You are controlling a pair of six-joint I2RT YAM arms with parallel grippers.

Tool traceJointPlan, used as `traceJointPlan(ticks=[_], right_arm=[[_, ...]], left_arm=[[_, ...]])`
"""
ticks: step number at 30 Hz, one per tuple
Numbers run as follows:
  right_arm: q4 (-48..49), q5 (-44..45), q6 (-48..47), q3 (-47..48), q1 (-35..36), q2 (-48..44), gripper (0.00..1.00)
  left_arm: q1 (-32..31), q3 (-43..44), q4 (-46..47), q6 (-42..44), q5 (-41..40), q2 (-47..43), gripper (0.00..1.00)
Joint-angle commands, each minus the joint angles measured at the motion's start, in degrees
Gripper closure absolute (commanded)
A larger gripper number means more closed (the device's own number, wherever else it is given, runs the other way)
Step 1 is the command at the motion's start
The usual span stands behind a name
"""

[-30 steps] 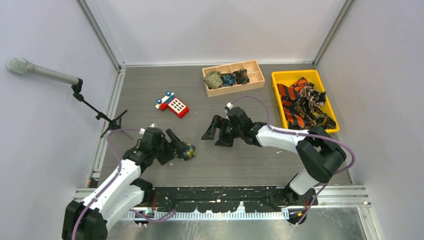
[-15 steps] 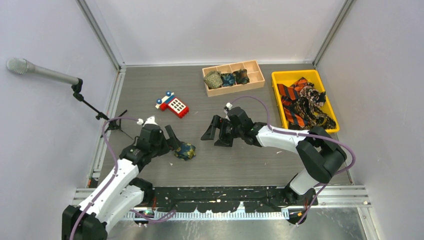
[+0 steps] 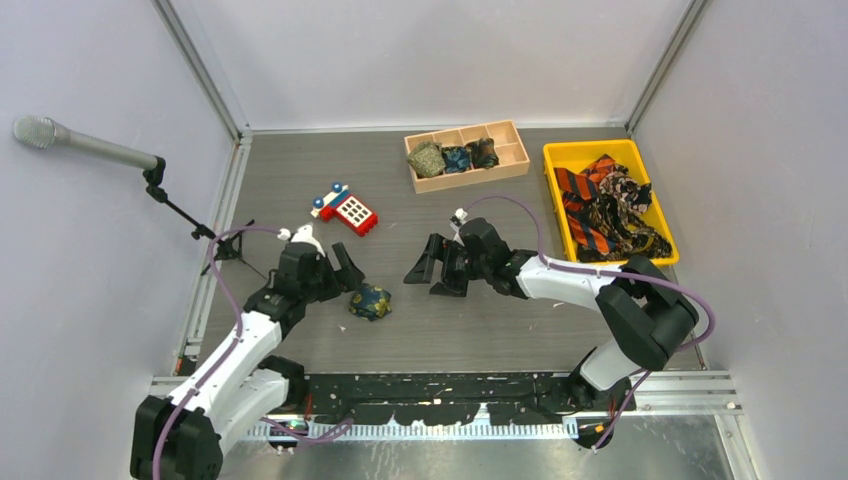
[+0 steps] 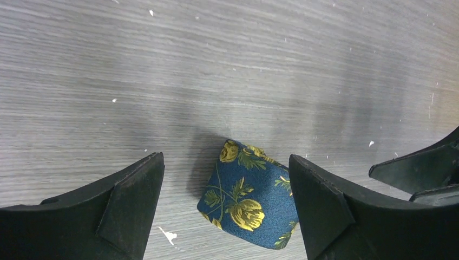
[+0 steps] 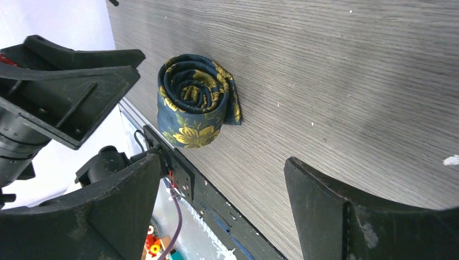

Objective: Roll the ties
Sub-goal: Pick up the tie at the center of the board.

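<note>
The navy flowered tie (image 5: 196, 100), a woven fabric wound into a tight spiral coil, is laid on the grey wood-grain tabletop (image 4: 227, 65) just ahead of the left gripper (image 4: 224, 160), untouched. The right gripper (image 3: 432, 272) is faced toward it. Both grippers are released, with the black wedge-shaped jaws spread wide.

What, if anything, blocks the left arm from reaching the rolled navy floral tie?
Probably nothing, so likely yes. The rolled navy floral tie lies alone on the table just ahead of the left arm, framed by its open jaws. The right arm stands off to one side.
</note>
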Motion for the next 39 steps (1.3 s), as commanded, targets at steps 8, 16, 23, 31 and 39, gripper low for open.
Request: traceJointPlan(ticks=[8, 16, 23, 31, 39], right_arm=[[3.28, -1.08, -0.32, 0.41, -0.07, -1.26, 0.12], [3.80, -1.30, 0.11, 0.51, -0.09, -0.90, 0.12], [4.40, -1.54, 0.15, 0.75, 0.16, -0.90, 0.12], [7.88, 2.50, 3.31, -0.18, 4.40, 0.90, 0.12], [16.08, 4.78, 8.03, 1.25, 10.58, 10.01, 0.12]], left_arm=[[1.03, -5.54, 7.33, -10.50, 10.38, -0.28, 0.18], [0.95, -12.79, 9.53, -20.92, 12.60, -6.06, 0.23], [0.95, -15.48, 9.24, -27.82, 12.60, -8.64, 0.25], [0.94, -16.95, 2.64, -34.05, 9.15, -18.09, 0.26], [0.86, -14.81, -9.48, -30.72, 4.82, -27.53, 0.23]])
